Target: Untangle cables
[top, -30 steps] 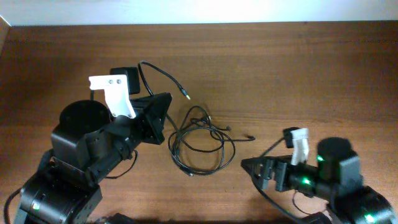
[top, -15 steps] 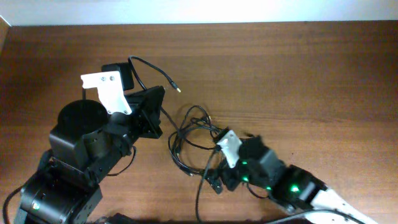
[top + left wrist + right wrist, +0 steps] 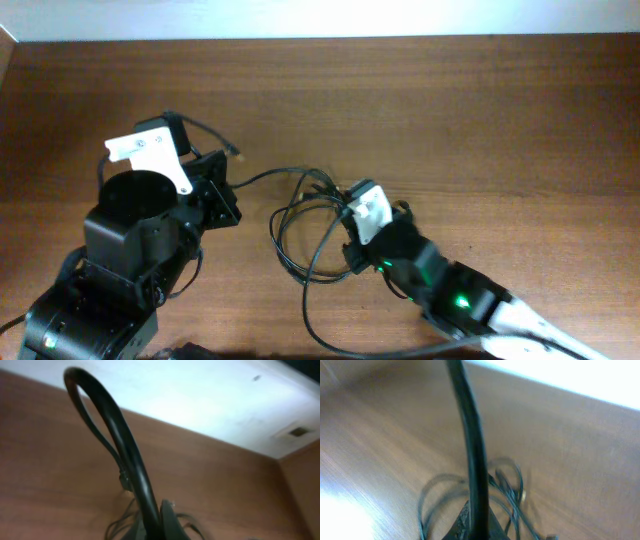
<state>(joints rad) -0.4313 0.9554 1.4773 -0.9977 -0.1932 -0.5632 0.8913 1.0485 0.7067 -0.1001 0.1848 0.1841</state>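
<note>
Two YAM arms lean over a tangle of cables point(image 3: 312, 232) lying at the middle of the wooden table point(image 3: 480, 120). The left gripper point(image 3: 218, 192), reaching from the near-left corner and angled toward the far side, is clenched on one strand. Its wrist camera shows that strand arching up out of the grip and dropping to a small plug point(image 3: 238, 155) just beside the gripper. The right gripper point(image 3: 350, 235) stretches diagonally from the near-right corner to the right edge of the bundle, closed on another strand that rises straight past its blurred lens. Open wood runs along the far and right sides up to the white wall point(image 3: 320, 18). A thin camera cable trails from the right gripper toward the near edge, beside the right arm.
</note>
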